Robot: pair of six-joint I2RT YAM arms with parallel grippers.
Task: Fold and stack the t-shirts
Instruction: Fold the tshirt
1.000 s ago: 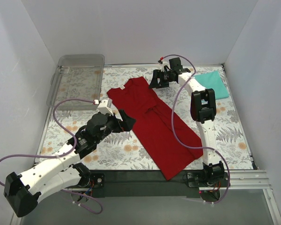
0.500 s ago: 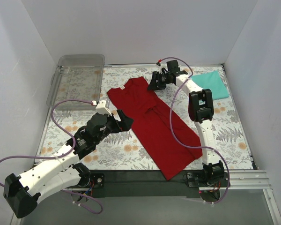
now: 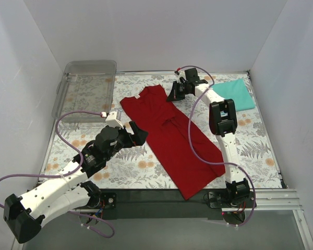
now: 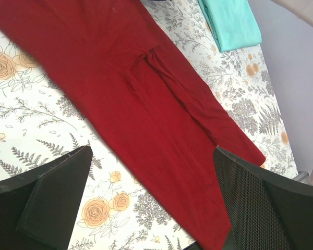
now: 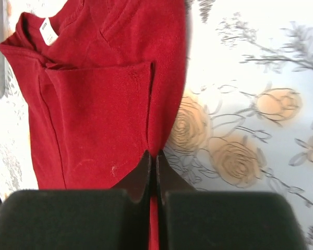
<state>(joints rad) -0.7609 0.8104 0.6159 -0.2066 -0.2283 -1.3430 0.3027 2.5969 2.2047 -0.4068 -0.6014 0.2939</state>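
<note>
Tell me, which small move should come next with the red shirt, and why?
Probably lower the left gripper onto the red shirt's left edge and close it. It hangs open over that edge, while the right gripper is shut on the collar end, so only one place is held.

Bright, even light comes from overhead. The white walls (image 3: 156, 36) bounce it back, so my arms throw only faint, soft shadows on the floral mat (image 3: 255, 143). In my right wrist view the mat washes out almost to white at the top right. My right fingers (image 5: 68, 219) are a dark blur along the bottom, while the dark red shirt (image 5: 94, 104) stays sharp, weave showing. In my left wrist view my left fingers (image 4: 44, 195) look dim and soft-edged.
</note>
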